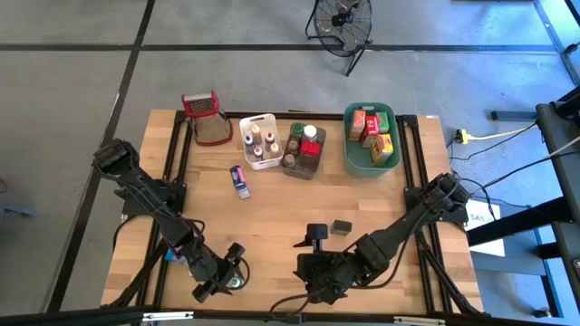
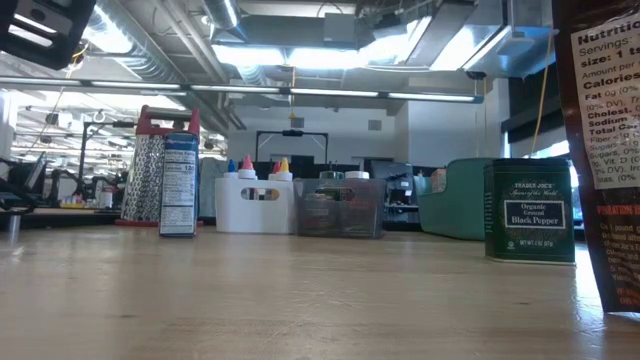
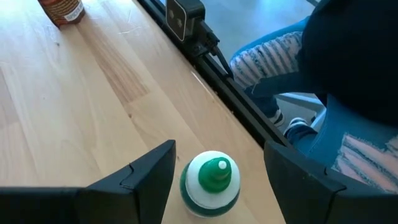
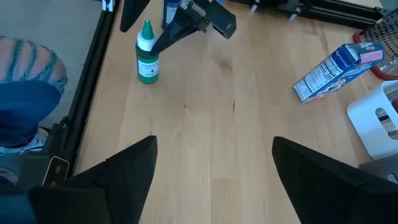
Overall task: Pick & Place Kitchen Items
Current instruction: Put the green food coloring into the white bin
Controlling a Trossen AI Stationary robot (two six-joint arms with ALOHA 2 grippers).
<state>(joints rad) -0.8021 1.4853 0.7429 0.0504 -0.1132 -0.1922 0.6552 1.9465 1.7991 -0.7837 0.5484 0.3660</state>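
Note:
A small bottle with green contents and a green-tipped white cap [image 3: 211,180] stands upright on the wood table near its front left edge [image 1: 236,282]. My left gripper [image 3: 219,148] is open, with one finger on either side of the bottle and a gap showing on both sides; it comes in slanting down [image 1: 227,272]. The right wrist view shows the same bottle [image 4: 147,53] beside the left gripper [image 4: 180,25]. My right gripper [image 4: 214,155] hangs open above the front middle of the table [image 1: 306,272] with nothing between its fingers.
A blue box [image 1: 239,179] stands left of centre and a black pepper tin [image 2: 530,210] stands right of centre. White [image 1: 258,140], brown [image 1: 304,149] and green [image 1: 372,136] tubs and a grater [image 1: 207,118] line the far edge. A brown jar [image 3: 62,9] stands near the front. A person sits beyond the front rail [image 3: 348,149].

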